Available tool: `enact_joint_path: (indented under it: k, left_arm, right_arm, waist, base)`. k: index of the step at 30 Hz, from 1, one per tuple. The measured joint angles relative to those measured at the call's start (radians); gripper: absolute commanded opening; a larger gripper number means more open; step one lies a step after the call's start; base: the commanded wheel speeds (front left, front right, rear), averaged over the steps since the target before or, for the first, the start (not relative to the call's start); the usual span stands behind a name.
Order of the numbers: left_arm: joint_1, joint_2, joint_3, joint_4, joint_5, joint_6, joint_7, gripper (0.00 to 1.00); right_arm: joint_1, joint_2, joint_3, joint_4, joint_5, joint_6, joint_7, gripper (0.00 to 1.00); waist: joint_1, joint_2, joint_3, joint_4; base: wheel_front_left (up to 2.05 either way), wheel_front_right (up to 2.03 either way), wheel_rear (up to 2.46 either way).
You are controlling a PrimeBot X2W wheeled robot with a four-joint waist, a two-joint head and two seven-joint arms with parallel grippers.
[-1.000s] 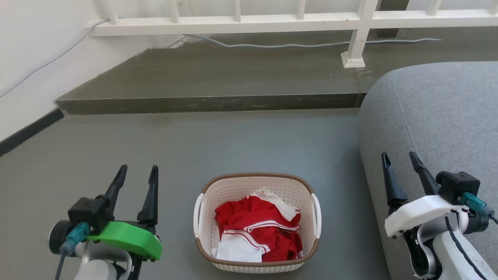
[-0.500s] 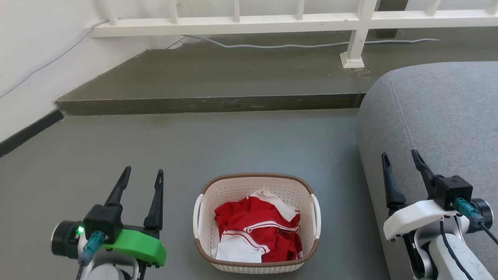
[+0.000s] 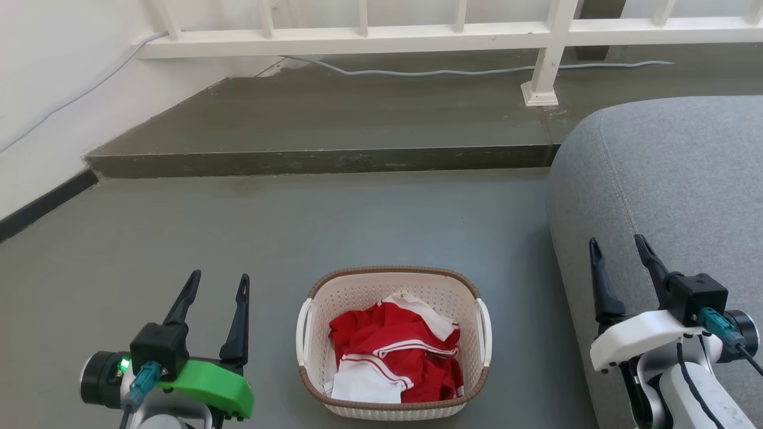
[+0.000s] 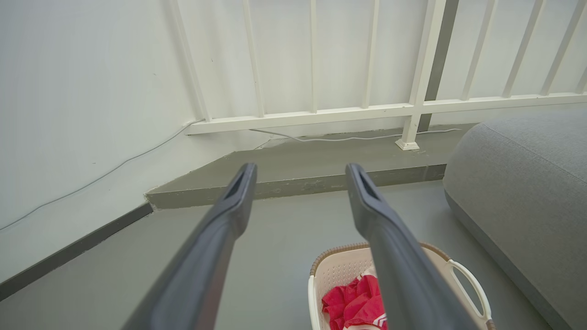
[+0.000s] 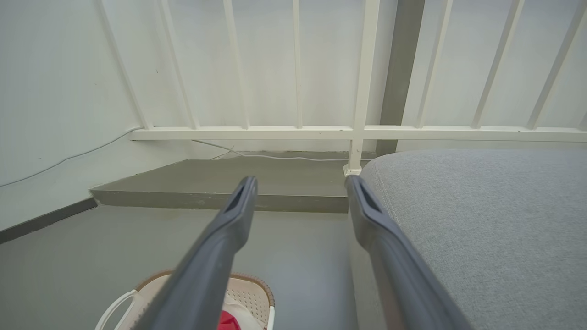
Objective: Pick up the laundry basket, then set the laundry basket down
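step in hand: approach, before the pick-up. left gripper, lower left of the frame, has its fingers spread and holds nothing. right gripper, lower right, is likewise spread and empty, in front of the grey sofa. the laundry basket stands on the floor at bottom centre, between the 2 grippers and apart from both, with red and white clothes inside. its opening faces up; its 2 white handles face frame left and right, so the long axis likely runs left to right. next move, as judged: bring 1 gripper to each handle, close, lift level. beyond: a raised step, then a white railing
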Motion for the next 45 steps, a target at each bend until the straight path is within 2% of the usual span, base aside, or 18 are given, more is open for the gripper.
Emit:
enact_joint_path:
  k: [23, 32, 45]
  left_arm:
    - [-0.006, -0.002, -0.009, 0.024, 0.0, -0.018, 0.0, 1.0]
    - [-0.068, -0.002, -0.022, 0.011, 0.0, -0.043, 0.005, 1.0]
    - [-0.195, -0.01, -0.031, 0.061, -0.029, -0.08, 0.045, 1.0]
  right_arm:
    - [0.004, 0.0, -0.014, 0.002, 0.0, 0.0, 0.0, 1.0]
    - [-0.008, -0.001, 0.004, 0.004, -0.001, 0.016, 0.0, 1.0]
    - [-0.1, 0.003, 0.007, 0.034, -0.002, 0.016, 0.015, 1.0]
  waist:
    - [0.0, 0.0, 0.013, 0.016]
    - [0.0, 0.0, 0.089, 0.017]
    - [0.0, 0.0, 0.244, 0.016]
  base:
    - [0.0, 0.0, 0.0]
    - [0.0, 0.0, 0.0]
    - [0.0, 0.0, 0.0]
